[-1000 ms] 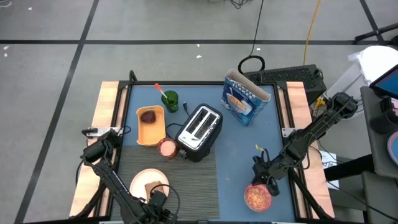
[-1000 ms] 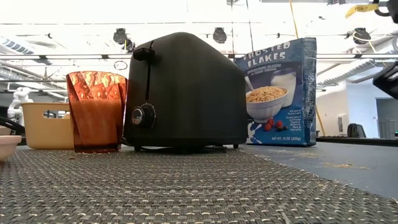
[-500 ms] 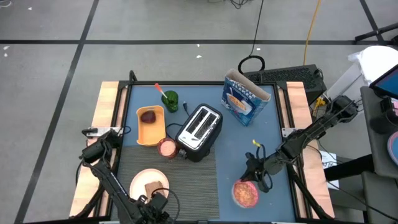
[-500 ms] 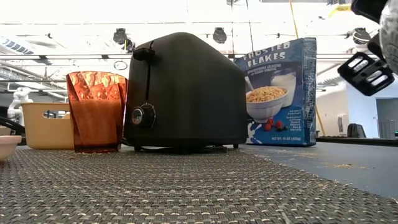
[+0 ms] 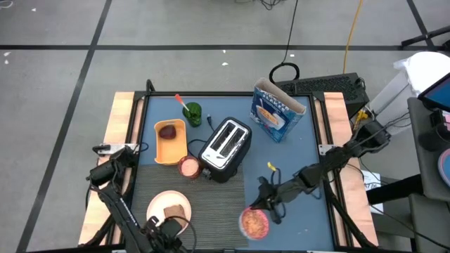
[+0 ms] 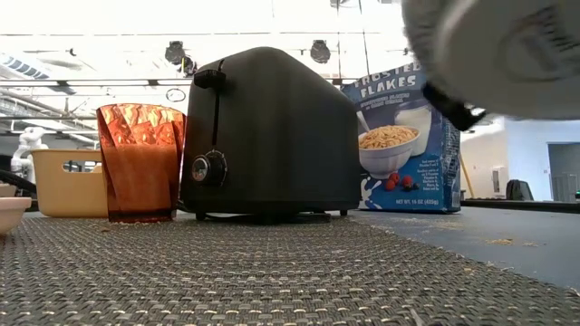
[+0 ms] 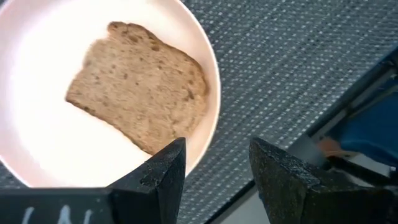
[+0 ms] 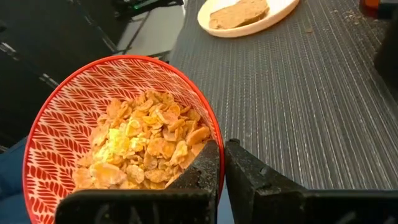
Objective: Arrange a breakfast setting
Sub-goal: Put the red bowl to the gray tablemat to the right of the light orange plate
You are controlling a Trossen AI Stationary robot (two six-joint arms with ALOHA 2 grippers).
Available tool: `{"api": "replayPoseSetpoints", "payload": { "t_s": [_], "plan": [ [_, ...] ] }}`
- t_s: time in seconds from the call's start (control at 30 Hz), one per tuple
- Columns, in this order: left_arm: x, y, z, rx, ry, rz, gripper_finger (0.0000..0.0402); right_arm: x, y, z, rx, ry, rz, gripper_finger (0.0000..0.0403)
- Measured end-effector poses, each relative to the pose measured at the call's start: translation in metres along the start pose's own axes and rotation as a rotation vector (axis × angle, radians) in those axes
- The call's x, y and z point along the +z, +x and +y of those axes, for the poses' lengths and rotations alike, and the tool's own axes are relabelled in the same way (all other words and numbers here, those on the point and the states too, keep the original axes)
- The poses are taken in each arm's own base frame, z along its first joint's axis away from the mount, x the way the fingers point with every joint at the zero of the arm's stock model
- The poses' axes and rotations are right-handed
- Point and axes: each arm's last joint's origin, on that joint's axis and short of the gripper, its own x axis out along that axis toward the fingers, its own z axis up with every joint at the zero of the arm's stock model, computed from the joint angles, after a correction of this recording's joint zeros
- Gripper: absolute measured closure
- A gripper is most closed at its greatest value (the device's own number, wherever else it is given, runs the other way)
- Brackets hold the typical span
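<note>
From where I stand, the right claw is pinched tight on the rim of the red-patterned round bowl of golden cereal flakes, carrying it low over the dark woven placemat toward the near middle of the bench. The grip is a thin one, just the two fingers nipping one edge, so the bowl hangs off to one side. I'd worry that a quick swing or a hard set-down tips it and scatters flakes across the mat.

The round cream plate with its slice of brown toast sits at the near left of the mat. The left claw hovers over the plate's near edge with its fingers spread apart and nothing between them. If the bowl travels much further that way, I reckon it could bump the plate or that waiting arm.

The silver-black toaster stands just behind the mat. I can't pick out the spoon for certain.
</note>
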Motion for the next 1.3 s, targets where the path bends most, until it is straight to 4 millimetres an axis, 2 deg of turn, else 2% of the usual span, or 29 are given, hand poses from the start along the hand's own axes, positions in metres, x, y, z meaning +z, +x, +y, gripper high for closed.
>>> {"api": "replayPoseSetpoints", "payload": {
  "t_s": [0.17, 0.27, 0.4, 0.8, 1.07, 1.3],
  "plan": [
    [0.0, 0.0, 0.003, 0.028, 0.038, -0.008, 0.022, 0.019, 0.028, -0.002, -0.046, 0.02, -0.003, 0.0397],
    [0.0, 0.0, 0.003, 0.029, 0.062, -0.008, 0.022, 0.025, 0.04, -0.007, -0.106, 0.059, 0.053, 0.0397],
    [0.0, 0.0, 0.003, 0.029, 0.079, -0.008, 0.022, 0.027, 0.052, -0.014, -0.168, 0.09, 0.116, 0.0396],
    [0.0, 0.0, 0.003, 0.029, 0.079, -0.008, 0.022, 0.056, 0.081, -0.018, -0.157, 0.054, 0.024, 0.0395],
    [0.001, 0.0, 0.003, 0.027, 0.078, -0.013, 0.022, 0.045, 0.101, -0.027, -0.192, 0.066, 0.061, 0.0395],
    [0.001, 0.0, 0.003, 0.024, 0.078, -0.021, 0.022, 0.044, 0.104, -0.031, -0.197, 0.068, 0.065, 0.0394]
  ]
}}
